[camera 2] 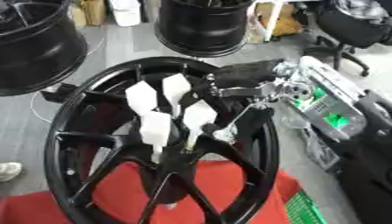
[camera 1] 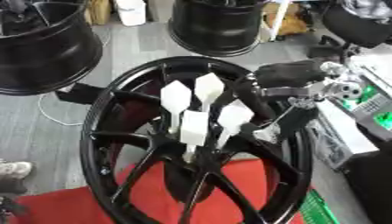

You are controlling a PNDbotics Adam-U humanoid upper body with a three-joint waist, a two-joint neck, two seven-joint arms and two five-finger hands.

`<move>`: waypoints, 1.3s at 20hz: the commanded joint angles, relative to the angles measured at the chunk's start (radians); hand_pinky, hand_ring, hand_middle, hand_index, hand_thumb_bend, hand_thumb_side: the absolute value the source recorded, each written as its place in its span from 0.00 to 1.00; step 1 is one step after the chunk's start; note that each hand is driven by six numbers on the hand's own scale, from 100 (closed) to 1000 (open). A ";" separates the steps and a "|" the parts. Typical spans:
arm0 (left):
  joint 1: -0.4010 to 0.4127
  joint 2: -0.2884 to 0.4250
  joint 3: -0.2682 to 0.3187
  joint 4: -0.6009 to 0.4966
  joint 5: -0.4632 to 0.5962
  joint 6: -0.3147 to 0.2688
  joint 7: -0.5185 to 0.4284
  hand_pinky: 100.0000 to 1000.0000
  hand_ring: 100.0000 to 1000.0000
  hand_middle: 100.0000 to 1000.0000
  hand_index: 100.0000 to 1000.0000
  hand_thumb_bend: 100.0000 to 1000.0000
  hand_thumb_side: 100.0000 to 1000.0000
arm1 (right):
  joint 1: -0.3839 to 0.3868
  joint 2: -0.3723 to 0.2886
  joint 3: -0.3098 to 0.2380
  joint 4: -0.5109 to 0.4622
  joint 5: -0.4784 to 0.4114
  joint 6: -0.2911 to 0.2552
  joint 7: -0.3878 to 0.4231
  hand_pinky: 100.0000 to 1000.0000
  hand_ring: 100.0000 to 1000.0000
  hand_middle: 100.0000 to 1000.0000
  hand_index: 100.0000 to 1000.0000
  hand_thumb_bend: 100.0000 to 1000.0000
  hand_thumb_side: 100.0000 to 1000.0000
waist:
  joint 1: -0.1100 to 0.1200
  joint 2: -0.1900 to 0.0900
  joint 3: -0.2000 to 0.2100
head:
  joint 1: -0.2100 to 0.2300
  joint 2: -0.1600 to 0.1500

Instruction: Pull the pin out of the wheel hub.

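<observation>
At frame centre, four white pins (camera 1: 194, 127) stand in the black wheel hub (camera 1: 138, 144). The right hand (camera 1: 257, 131) (entering from the upper right) pinches the rightmost pin (camera 1: 232, 117) with curled fingers.

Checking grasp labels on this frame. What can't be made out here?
- Right hand fingers: blurred, dark against the wheel hub; contact with a white pin unclear.
- Pin bases: hidden among the hub's spokes, both views.
- Hub's lower rim: cut off by the bottom edge.
- Left hand: in neither view.
</observation>
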 commanded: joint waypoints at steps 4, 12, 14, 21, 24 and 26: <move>-0.010 0.006 -0.002 -0.010 0.001 -0.004 -0.003 0.61 0.44 0.60 0.76 0.02 0.97 | -0.015 -0.014 -0.005 0.004 0.002 -0.006 -0.015 0.35 0.33 0.56 0.89 0.00 0.27 | 0.000 -0.014 0.001 | -0.006 -0.011; -0.009 0.005 -0.001 -0.010 0.000 -0.003 -0.003 0.61 0.44 0.60 0.76 0.02 0.97 | -0.015 -0.013 0.000 -0.002 -0.002 -0.012 -0.012 0.33 0.31 0.48 0.73 0.00 0.22 | -0.001 -0.014 0.000 | -0.010 -0.010; -0.008 0.005 -0.001 -0.010 0.000 -0.003 -0.003 0.61 0.44 0.60 0.76 0.02 0.97 | -0.015 -0.013 0.001 -0.005 0.002 -0.014 -0.008 0.32 0.30 0.47 0.69 0.00 0.23 | 0.000 -0.015 0.000 | -0.011 -0.010; -0.006 0.004 0.000 -0.010 -0.001 -0.004 -0.003 0.62 0.44 0.60 0.76 0.02 0.97 | -0.017 -0.008 0.001 -0.011 0.004 -0.018 -0.025 0.26 0.27 0.32 0.46 0.00 0.21 | 0.001 -0.014 -0.002 | -0.015 -0.008; -0.006 0.004 -0.001 -0.009 -0.002 -0.004 -0.003 0.62 0.44 0.60 0.76 0.02 0.97 | -0.019 -0.006 0.002 -0.011 -0.010 -0.019 -0.041 0.23 0.24 0.23 0.36 0.00 0.20 | 0.001 -0.015 -0.003 | -0.019 -0.007; -0.006 0.004 -0.001 -0.009 -0.002 -0.004 -0.003 0.62 0.44 0.60 0.76 0.02 0.97 | -0.021 -0.005 0.002 -0.012 -0.021 -0.019 -0.049 0.21 0.23 0.20 0.33 0.00 0.20 | 0.001 -0.015 -0.003 | -0.021 -0.006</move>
